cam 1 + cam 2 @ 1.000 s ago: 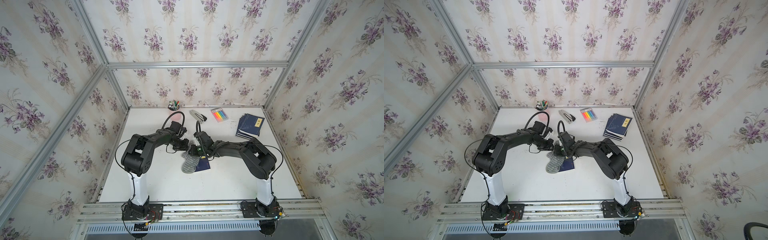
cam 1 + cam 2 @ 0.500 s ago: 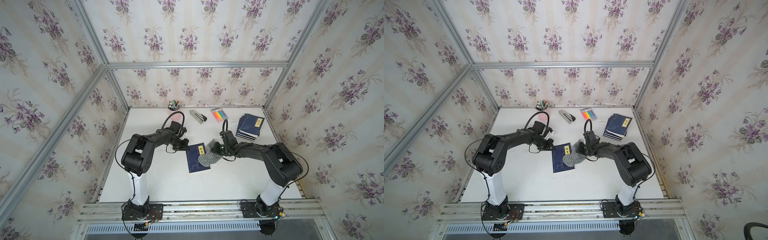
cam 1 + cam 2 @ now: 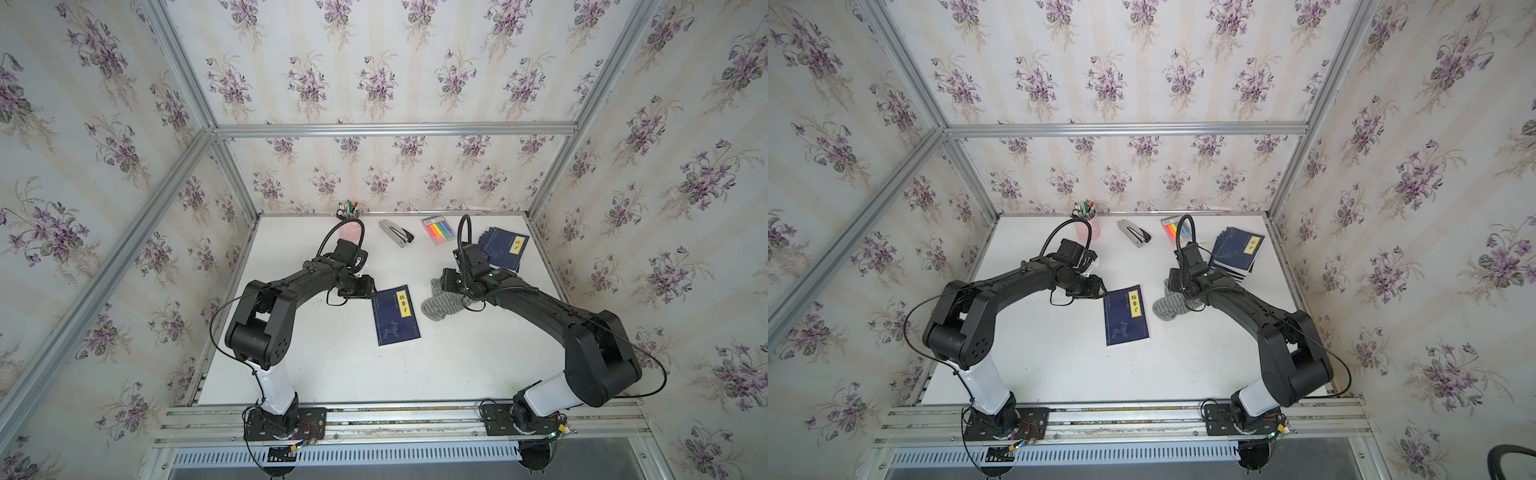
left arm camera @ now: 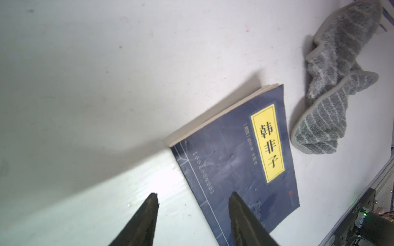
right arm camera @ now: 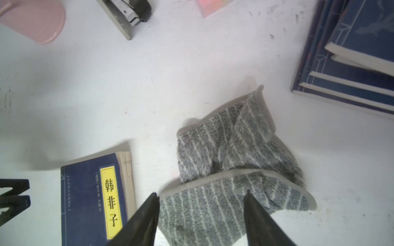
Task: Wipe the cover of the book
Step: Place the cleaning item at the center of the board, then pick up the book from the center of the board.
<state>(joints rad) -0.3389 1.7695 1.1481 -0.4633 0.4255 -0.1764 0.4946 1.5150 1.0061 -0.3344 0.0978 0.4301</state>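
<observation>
White tabletop, floral walls. Top views: navy book with a yellow title strip lies flat at the tip of the left gripper. Grey striped cloth sits under the right gripper.
Left wrist: jaws apart, empty, one fingertip over the book's edge.
Right wrist: jaws apart, straddling the crumpled cloth; book just beyond one fingertip.

Two matte-black arms on show, left arm and right arm, with chunky rounded joints, each rising from a white lower link. A ribbed black hose arches over each wrist. A green light glows on the right. The left gripper has dark, tapering fingers.
</observation>
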